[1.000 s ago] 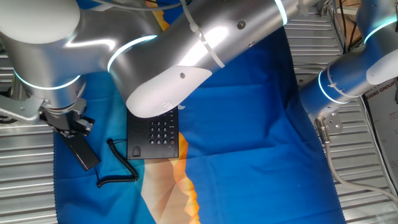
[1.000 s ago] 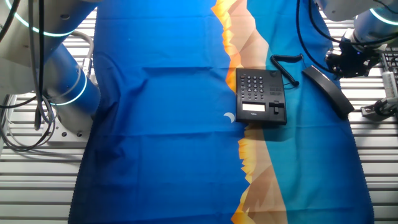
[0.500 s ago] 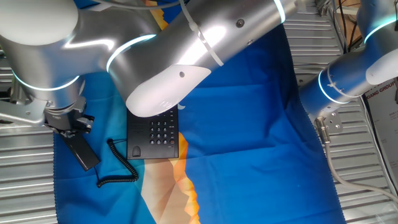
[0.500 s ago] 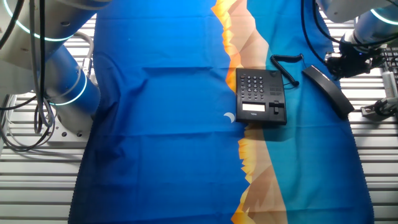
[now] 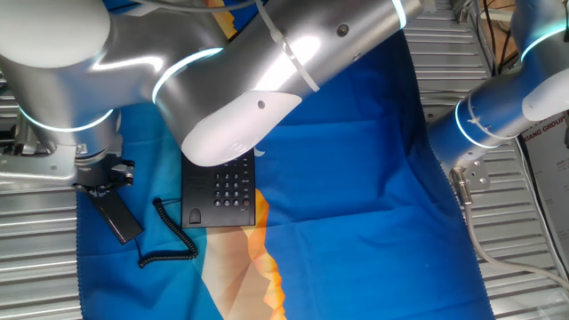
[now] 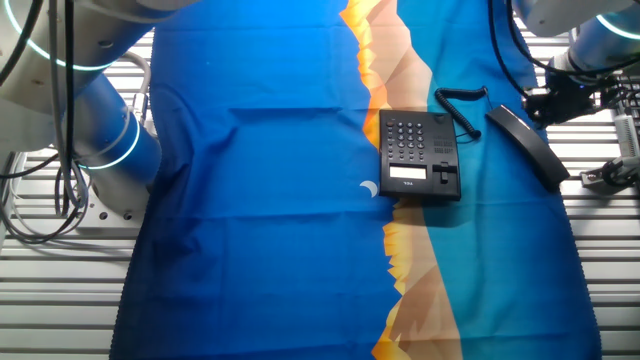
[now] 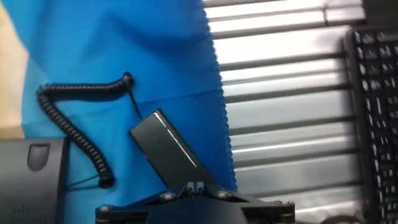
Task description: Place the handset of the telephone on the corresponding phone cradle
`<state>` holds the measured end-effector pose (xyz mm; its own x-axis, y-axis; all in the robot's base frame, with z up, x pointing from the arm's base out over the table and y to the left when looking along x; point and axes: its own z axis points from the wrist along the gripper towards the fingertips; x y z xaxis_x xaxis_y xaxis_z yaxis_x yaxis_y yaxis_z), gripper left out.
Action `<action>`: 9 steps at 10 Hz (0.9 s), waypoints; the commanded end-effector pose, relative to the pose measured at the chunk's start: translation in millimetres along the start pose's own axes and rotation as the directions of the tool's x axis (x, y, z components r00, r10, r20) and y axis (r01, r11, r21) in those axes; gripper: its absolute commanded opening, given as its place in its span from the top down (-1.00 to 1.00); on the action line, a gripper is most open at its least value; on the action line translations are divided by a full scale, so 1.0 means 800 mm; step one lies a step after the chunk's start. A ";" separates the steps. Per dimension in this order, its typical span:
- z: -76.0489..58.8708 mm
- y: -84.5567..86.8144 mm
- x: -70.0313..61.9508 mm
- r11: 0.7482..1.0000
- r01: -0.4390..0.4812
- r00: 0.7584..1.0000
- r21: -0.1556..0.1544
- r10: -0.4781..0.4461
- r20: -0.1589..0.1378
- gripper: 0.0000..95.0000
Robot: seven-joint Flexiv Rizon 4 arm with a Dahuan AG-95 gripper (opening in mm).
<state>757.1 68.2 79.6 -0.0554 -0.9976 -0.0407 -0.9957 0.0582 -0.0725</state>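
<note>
One handset [image 6: 527, 146] lies flat on the blue cloth [image 6: 260, 180] near that cloth's side edge, just beside the bare metal tabletop [image 7: 286, 118]. Its coiled cord [image 7: 68, 127] runs back toward the telephone [image 6: 418, 154], which sits near the cloth's middle, well apart from the handset. The phone cradle [image 5: 195, 191] along the telephone's edge holds nothing. The gripper [image 6: 560, 95] hangs above one end of the handset; in the hand view that end disappears behind the gripper's base, and the fingers are closed but not clamped on it. A keyboard [image 7: 376, 112] lies at the table's far edge.
</note>
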 end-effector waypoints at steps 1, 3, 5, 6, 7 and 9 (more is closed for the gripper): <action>0.001 0.001 0.000 0.995 0.100 0.995 -0.002 -0.100 -0.003 1.00; 0.002 0.002 0.000 0.988 0.157 0.988 -0.002 -0.157 -0.001 1.00; 0.002 0.002 0.000 0.969 0.245 0.969 -0.006 -0.245 -0.003 1.00; 0.003 0.003 0.000 0.960 0.280 0.960 -0.006 -0.280 -0.003 1.00; 0.003 0.004 0.001 0.953 0.302 0.953 -0.008 -0.302 -0.002 1.00; 0.004 0.005 0.001 0.926 0.377 0.926 -0.019 -0.377 0.003 1.00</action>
<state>753.3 67.4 76.2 0.2805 -0.9598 -0.0135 -0.9577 -0.2789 -0.0714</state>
